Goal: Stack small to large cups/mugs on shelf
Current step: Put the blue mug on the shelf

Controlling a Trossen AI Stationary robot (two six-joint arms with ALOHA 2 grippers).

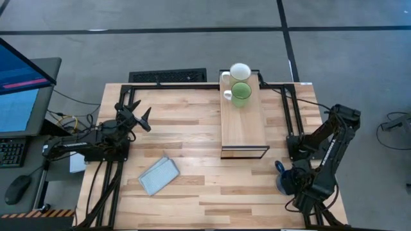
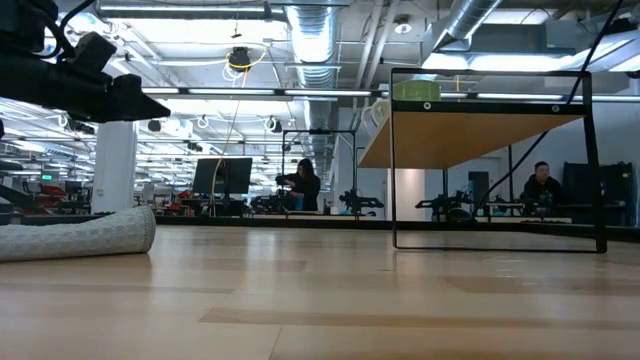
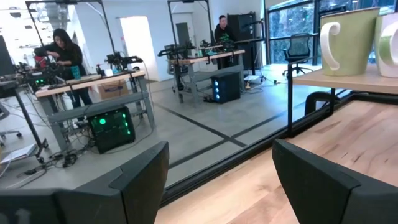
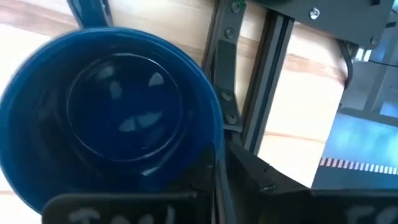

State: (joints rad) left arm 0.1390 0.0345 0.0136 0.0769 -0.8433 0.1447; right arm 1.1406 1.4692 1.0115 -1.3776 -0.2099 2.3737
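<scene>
The shelf (image 1: pixel 244 125) stands at the table's far right of centre. The white mug (image 1: pixel 239 71) stands on its far end, and the light green mug (image 1: pixel 241 95) stands just nearer on the plank top; both also show in the left wrist view (image 3: pixel 348 37). My right gripper (image 1: pixel 287 183) is at the table's near right edge, shut on the dark blue mug (image 4: pixel 118 118), which is upright with its mouth up. My left gripper (image 1: pixel 144 119) is open and empty above the table's left side, and it also shows in its own wrist view (image 3: pixel 217 186). My right gripper pinches the blue mug's rim wall (image 4: pixel 214 134) with one finger inside the mug and one outside. The handle (image 4: pixel 87 15) is on the opposite side from the hold. The mug sits upright; whether its base is on the table cannot be told.
A flat grey-blue folded cloth (image 1: pixel 158 175) lies on the table at the near left. The black frame rails (image 1: pixel 292 109) run along the table's right side beside the shelf. A black case lies beyond the far edge. People stand in the room behind.
</scene>
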